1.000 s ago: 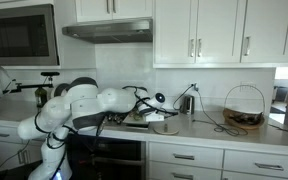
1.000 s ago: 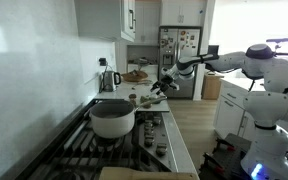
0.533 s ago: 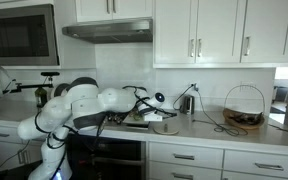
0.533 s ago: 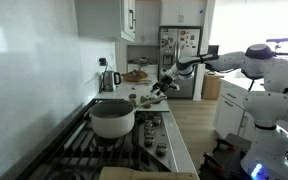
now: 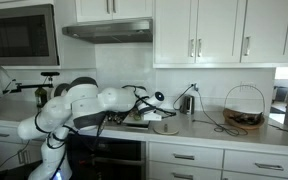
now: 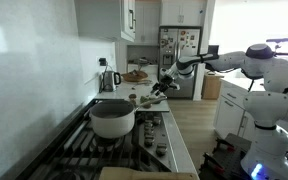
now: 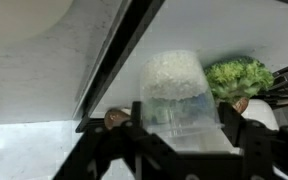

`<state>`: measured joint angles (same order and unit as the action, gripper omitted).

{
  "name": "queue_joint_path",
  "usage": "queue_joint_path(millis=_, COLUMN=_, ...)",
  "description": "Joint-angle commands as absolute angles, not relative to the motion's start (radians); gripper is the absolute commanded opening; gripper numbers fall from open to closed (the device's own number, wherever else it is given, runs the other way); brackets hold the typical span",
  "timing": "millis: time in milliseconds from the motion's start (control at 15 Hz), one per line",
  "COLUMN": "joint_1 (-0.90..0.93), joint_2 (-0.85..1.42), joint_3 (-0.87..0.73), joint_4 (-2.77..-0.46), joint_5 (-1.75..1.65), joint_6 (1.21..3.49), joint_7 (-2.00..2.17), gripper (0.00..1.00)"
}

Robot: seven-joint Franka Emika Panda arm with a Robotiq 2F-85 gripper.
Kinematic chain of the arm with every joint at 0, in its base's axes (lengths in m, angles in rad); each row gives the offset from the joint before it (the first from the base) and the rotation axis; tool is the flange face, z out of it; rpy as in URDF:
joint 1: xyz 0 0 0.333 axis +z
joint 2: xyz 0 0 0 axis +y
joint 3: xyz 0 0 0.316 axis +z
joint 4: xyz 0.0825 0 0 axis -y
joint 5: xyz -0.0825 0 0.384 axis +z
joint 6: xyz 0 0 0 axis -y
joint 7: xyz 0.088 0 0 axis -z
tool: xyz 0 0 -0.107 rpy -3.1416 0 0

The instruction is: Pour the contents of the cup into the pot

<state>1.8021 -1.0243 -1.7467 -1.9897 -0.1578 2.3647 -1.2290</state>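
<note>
Pot sits on the stove; nothing visibly poured into it. Judged early: grasp stage.

Left to do: secure the cup, lift, carry to the pot, tip.

Wrist view: cup, translucent with whitish fill, appears upright between the fingers of the gripper. Jaws partway apart, at the cup's 9 and 3 o'clock; whether they press it, cannot tell. Green leafy lump at the cup's 2 o'clock.

In an exterior view the pot lies at 8 o'clock of the gripper, well apart.
</note>
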Motion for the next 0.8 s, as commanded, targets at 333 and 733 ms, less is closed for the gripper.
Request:
queue_joint_path(millis=333, joint_1=1.786, joint_2=-1.008, joint_3=-1.721, joint_4=-2.0, joint_5=-0.185, joint_6=2.338, joint_7=-1.195, gripper=0.31)
queue_joint_path(millis=733, joint_1=1.789, joint_2=-1.0, joint_3=-1.715, joint_4=-1.995, joint_5=-0.188, joint_6=2.334, joint_7=-1.191, gripper=0.3)
